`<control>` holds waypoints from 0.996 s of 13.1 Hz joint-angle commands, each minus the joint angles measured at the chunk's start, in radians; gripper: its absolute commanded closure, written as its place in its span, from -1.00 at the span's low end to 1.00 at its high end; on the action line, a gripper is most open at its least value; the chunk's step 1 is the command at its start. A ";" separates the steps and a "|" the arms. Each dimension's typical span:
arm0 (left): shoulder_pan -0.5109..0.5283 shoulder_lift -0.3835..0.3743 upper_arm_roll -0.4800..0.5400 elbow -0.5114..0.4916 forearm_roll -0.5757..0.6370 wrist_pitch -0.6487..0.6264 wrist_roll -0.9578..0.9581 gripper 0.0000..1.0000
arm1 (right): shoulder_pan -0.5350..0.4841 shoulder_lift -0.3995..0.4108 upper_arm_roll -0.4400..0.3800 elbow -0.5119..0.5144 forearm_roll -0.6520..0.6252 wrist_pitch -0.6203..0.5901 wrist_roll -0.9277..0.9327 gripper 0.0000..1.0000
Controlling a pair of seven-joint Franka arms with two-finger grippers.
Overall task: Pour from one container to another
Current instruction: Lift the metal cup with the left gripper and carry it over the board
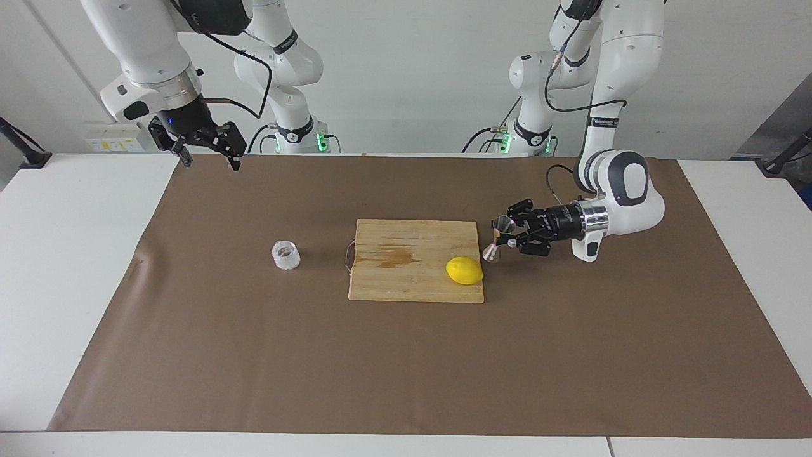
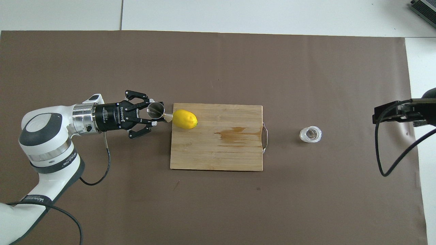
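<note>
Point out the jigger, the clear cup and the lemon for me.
jigger [image 1: 497,238], facing view, on its narrow waist, held by the left gripper.
cup [image 2: 310,134], overhead view, on its rim.
lemon [image 1: 464,271], facing view, middle of its peel.
</note>
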 commanded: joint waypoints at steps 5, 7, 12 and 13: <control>-0.242 -0.117 0.017 -0.132 -0.322 0.216 0.036 1.00 | -0.015 -0.009 0.010 -0.008 0.009 -0.008 0.005 -1.00; -0.314 -0.110 0.019 -0.135 -0.428 0.281 0.092 1.00 | -0.015 -0.009 0.010 -0.010 0.009 -0.008 0.005 -1.00; -0.416 -0.044 0.017 -0.141 -0.611 0.368 0.223 1.00 | -0.015 -0.009 0.010 -0.010 0.009 -0.008 0.005 -1.00; -0.426 -0.033 0.017 -0.141 -0.622 0.368 0.229 1.00 | -0.015 -0.009 0.010 -0.008 0.009 -0.008 0.005 -1.00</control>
